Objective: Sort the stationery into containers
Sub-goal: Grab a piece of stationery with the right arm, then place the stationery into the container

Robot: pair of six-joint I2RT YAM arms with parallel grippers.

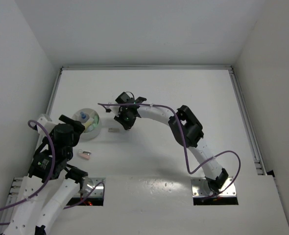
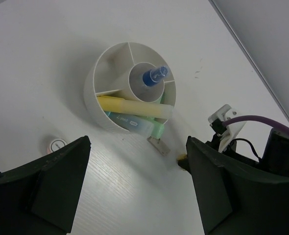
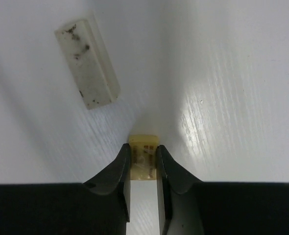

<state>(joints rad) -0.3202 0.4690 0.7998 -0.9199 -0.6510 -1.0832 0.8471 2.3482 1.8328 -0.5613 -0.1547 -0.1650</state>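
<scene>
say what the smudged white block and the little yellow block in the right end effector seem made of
The smudged white block: likely a rubber eraser, matte, with dark rubbed-in smears. The yellow block, pinched in the right end effector: probably also eraser rubber, matte and pale with faint print; too hidden to be sure.

The markers (image 2: 134, 108) lie in the bowl (image 2: 93, 83); a block (image 2: 159, 145) just beside it.

I work in a bare robot test cell, a lab set-up rather than a room anyone lives in. Under my fingers (image 3: 116, 171) lies a plain white table (image 1: 183, 88); beyond them and to both sides stand blank white walls (image 1: 134, 29). Behind them my arms are bolted to metal plates (image 1: 201, 186), with purple cables (image 2: 254, 118) trailing along.
</scene>
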